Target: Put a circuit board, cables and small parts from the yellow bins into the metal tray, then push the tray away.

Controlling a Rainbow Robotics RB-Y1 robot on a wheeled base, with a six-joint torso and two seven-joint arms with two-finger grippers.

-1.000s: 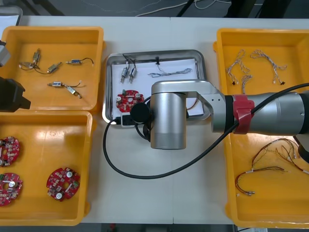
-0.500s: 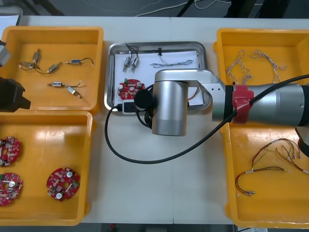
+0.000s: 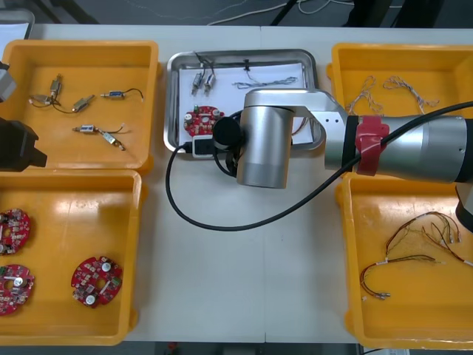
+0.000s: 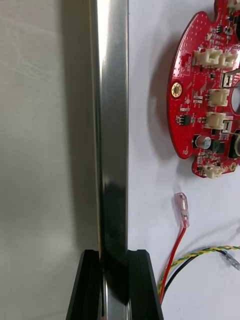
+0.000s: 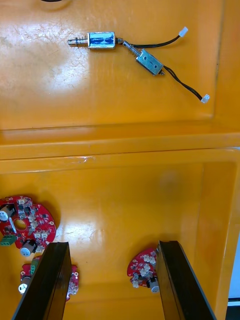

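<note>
You are looking down at the bench (image 3: 244,281), which is carrying 4 yellow bins (image 3: 66,222), 2 at each side. Your right arm (image 3: 414,151) is stretching across from the right, with its wrist hanging over the near edge of the metal tray (image 3: 171,96) (image 4: 111,125). The metal tray is sitting at the far middle of the bench, between the 2 far bins. The right jaws are pinching its near rim, 1 jaw standing outside the wall and 1 inside. The left jaws are hanging spread over the near left bin, holding nothing, and 3 spare circuit boards (image 3: 96,281) are lying below them.

Inside the tray, 1 circuit board (image 3: 201,120) is lying near the pinched rim. A red and yellow cable (image 4: 172,257) is lying just beside it. A blue and white cable (image 3: 270,78) is lying toward the far side. 2 small metal parts (image 3: 201,80) are resting near the far left corner.
</note>
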